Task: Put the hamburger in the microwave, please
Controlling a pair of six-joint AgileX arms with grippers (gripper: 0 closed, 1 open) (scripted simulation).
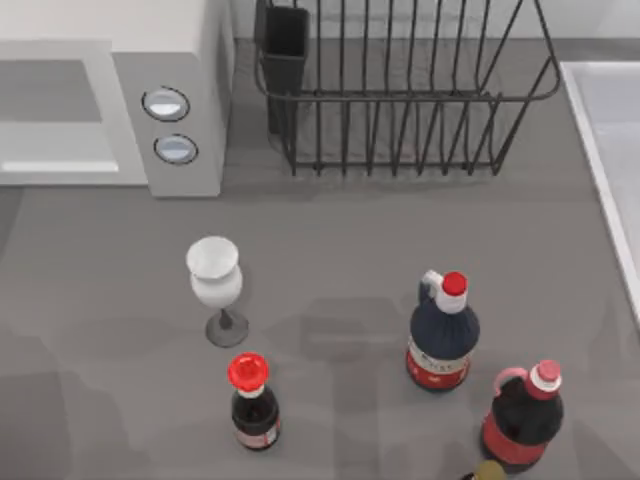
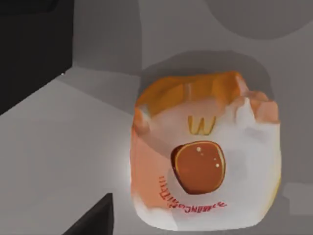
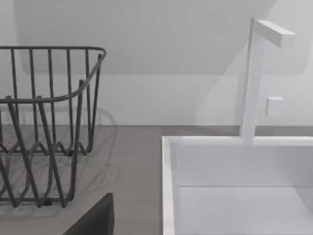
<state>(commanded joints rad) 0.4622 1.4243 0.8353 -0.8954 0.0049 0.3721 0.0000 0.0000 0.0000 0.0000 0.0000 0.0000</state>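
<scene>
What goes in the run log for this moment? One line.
orange-and-white wrapped hamburger: under left wrist camera on grey surface | boxy white microwave: table's back left | placement: cannot tell

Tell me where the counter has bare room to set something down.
Free: the stretch between the microwave and wine glass, and the middle band below the dish rack. Crowded: the near edge, around the three bottles, beside the sink.

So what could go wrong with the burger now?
The hamburger looks soft and rounded, so a tight grip might squash it, and a loose one might let it slip. The wine glass stands upright on a thin stem in front of the microwave; an arm swinging that way could tip it. The small red-capped bottle nearby could topple too.
</scene>
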